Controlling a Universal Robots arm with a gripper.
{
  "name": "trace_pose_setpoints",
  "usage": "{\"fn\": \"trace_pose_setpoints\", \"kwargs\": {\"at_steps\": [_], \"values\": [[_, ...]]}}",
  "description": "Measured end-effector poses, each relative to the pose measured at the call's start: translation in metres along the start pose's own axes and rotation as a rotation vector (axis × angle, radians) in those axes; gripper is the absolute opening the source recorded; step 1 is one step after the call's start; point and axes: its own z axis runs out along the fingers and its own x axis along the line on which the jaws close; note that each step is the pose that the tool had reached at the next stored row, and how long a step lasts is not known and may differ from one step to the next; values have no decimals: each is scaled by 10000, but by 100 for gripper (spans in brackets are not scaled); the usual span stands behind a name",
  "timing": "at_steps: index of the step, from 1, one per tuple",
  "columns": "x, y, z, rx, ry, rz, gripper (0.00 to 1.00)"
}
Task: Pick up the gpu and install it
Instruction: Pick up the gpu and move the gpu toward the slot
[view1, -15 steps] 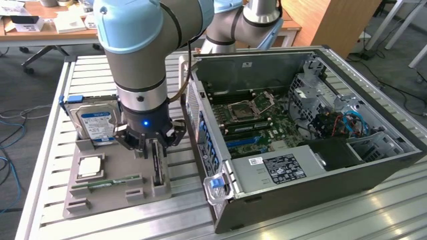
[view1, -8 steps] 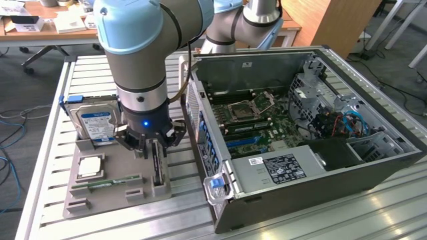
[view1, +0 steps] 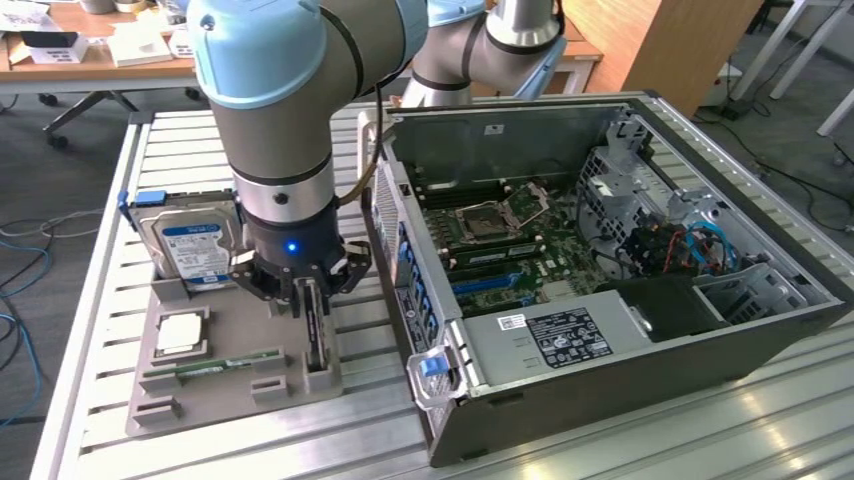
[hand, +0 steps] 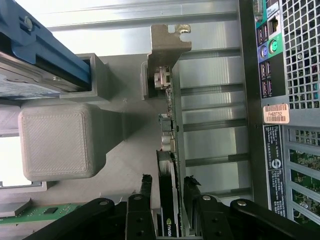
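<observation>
**Tool (view1: 310, 300) astride the gpu (view1: 316, 335) in the tray**

Tool (hand: 169, 197) hangs straight down from the arm over the grey tray (view1: 227, 400), with a blue light (view1: 291, 247) glowing on the wrist above it. Its jaws are partly open and closing. In the wrist view one black finger (hand: 145, 195) lies on one side of the gpu (hand: 170, 135) and the other finger (hand: 191, 192) on the far side. A thin gap seems to remain on each side, so the card is bracketed but not pinched.

The gpu stands on its long edge in a slot of the tray, along the tray's edge nearest the computer case (view1: 601, 410). Its silver bracket (hand: 167, 45) is at the end away from the tool.

On the same tray, the blue-labelled hard drive (view1: 191, 245) stands upright at the exterior view's left, well apart from the card. A square processor (view1: 180, 335) lies flat in front of it, and a slim green memory stick (view1: 214, 367) sits in a groove nearer the camera.

The tray rests on the slatted aluminium table (view1: 134, 150). Just beside it, on the exterior view's right, the computer case lies on its side with the side panel off and the motherboard (view1: 494, 230) exposed. The wrist view shows the case's rear panel (hand: 280, 75) with its ports and vent grille close by the card.
</observation>
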Motion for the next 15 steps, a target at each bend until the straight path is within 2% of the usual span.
{"fn": "trace_pose_setpoints", "kwargs": {"at_steps": [1,2,15], "values": [[0,0,0,0,0,0,46],[0,0,0,0,0,0,39],[-4,-1,19,-1,0,-1,39]]}}
